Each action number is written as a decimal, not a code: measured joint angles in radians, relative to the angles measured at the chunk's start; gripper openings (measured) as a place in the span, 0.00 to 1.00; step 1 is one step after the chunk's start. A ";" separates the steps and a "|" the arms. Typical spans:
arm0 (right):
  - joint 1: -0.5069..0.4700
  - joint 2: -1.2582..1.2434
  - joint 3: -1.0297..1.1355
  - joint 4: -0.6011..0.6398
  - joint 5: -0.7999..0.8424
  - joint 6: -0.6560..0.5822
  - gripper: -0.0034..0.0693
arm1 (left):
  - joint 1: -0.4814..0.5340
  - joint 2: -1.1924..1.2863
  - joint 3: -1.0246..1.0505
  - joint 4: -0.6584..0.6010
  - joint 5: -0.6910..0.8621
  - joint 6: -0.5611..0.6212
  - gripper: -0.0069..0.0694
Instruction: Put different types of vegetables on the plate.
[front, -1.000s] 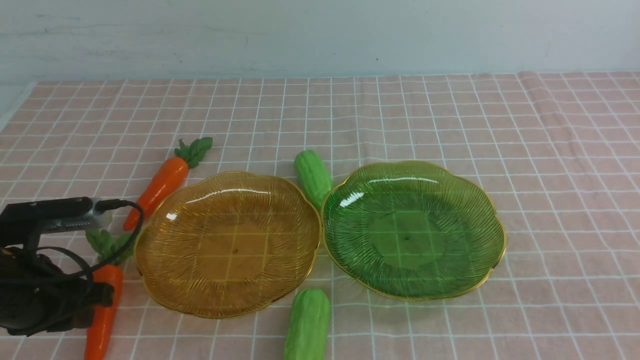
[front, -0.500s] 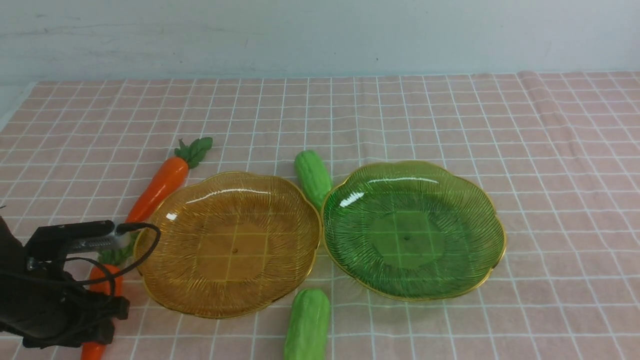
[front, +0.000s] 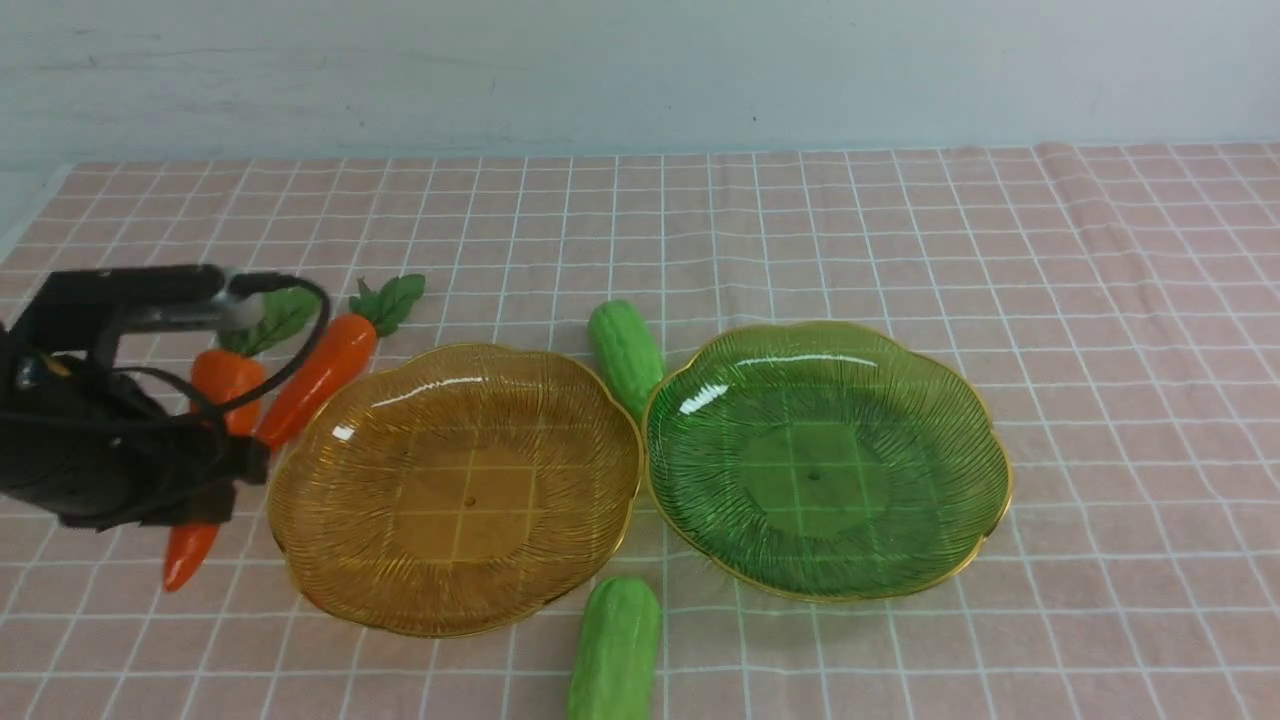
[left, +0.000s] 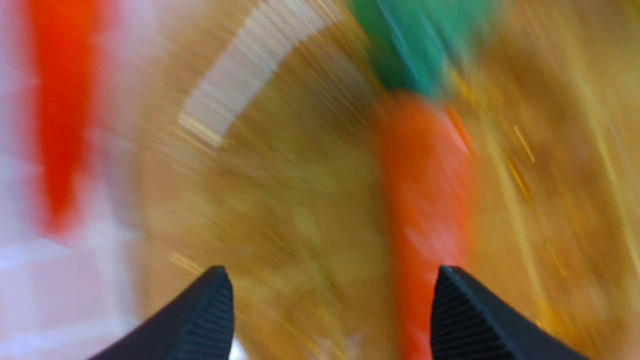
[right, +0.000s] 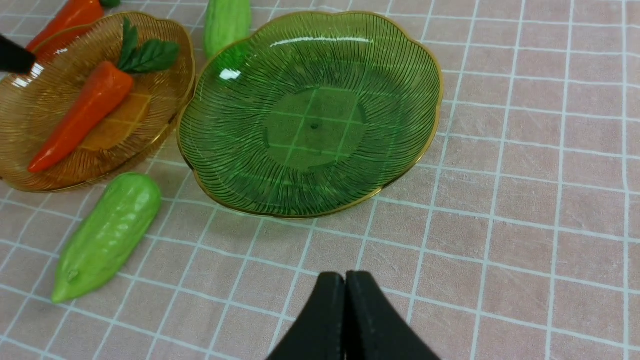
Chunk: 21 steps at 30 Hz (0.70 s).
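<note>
Green plate (front: 828, 460) is leaving rimside room at three o'clock; left gripper (left: 332, 300) is gaping, right gripper (right: 345, 276) holding together; two carrots (front: 325, 375), two gourds (front: 615, 645).

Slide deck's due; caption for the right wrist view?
Green plate and green gourd on grid-patterned cloth; right end effector shut in the foreground.

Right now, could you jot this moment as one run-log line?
left gripper: open, near a carrot | right gripper: shut, empty | green plate: bare | near gourd: on cloth
</note>
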<state>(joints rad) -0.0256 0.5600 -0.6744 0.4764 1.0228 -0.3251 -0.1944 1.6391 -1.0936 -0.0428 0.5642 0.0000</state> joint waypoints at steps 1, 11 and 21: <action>0.000 0.000 0.000 0.006 0.001 0.000 0.03 | 0.036 0.010 -0.048 0.023 0.000 -0.044 0.70; 0.000 0.000 0.000 0.019 0.017 0.000 0.03 | 0.174 0.292 -0.368 0.072 0.099 -0.022 0.67; 0.000 0.000 0.000 0.026 0.048 0.001 0.03 | 0.174 0.524 -0.510 0.088 0.132 -0.017 0.66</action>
<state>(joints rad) -0.0256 0.5600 -0.6744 0.5019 1.0712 -0.3242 -0.0199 2.1633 -1.6038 0.0454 0.6961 -0.0167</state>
